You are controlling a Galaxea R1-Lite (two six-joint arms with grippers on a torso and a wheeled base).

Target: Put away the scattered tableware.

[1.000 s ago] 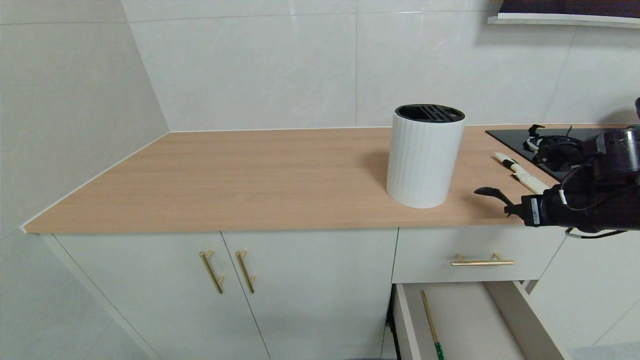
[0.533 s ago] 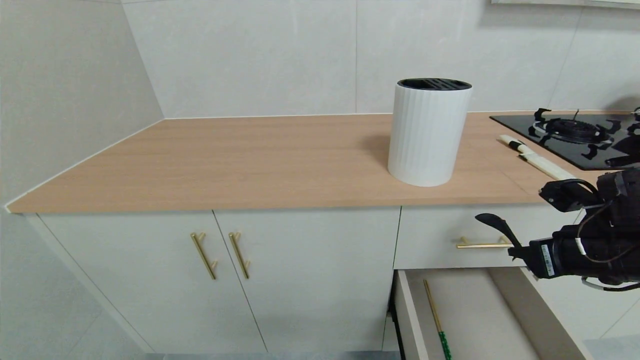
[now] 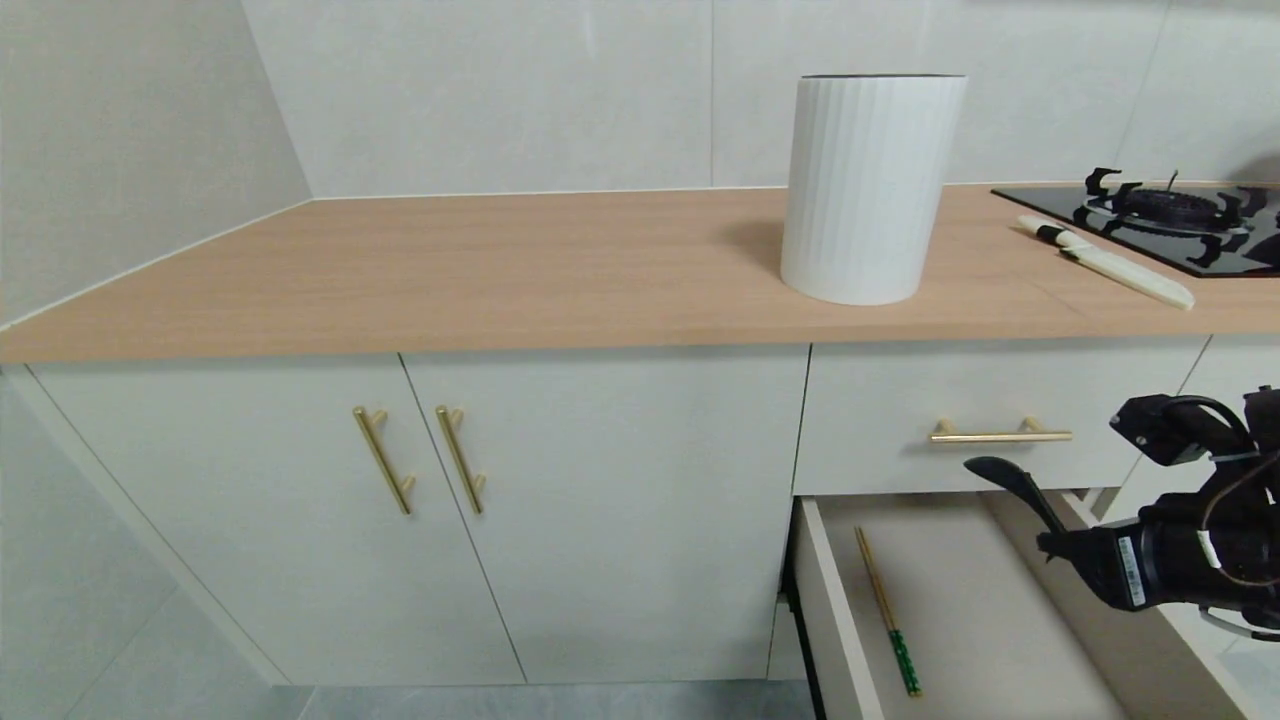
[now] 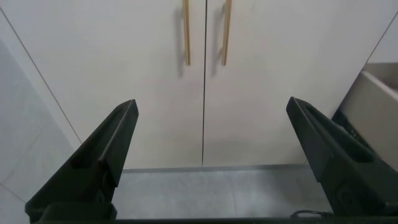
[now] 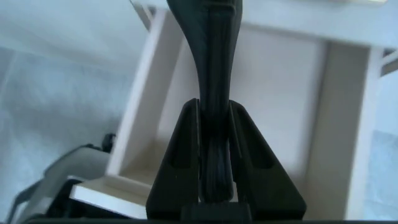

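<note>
Clamps black spoon [image 3: 1003, 478] by its handle in right claw [image 3: 1052, 545], open drawer [image 3: 818, 590] just below; probably light, stiff, slippery; shows left claw [image 4: 211, 107] released.

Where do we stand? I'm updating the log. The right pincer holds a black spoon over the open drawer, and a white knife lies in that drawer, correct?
Not the knife: the head view shows green-tipped wooden chopsticks in the open white drawer; the white knife lies on the wooden countertop. The right pincer does hold the black spoon over that drawer.
</note>
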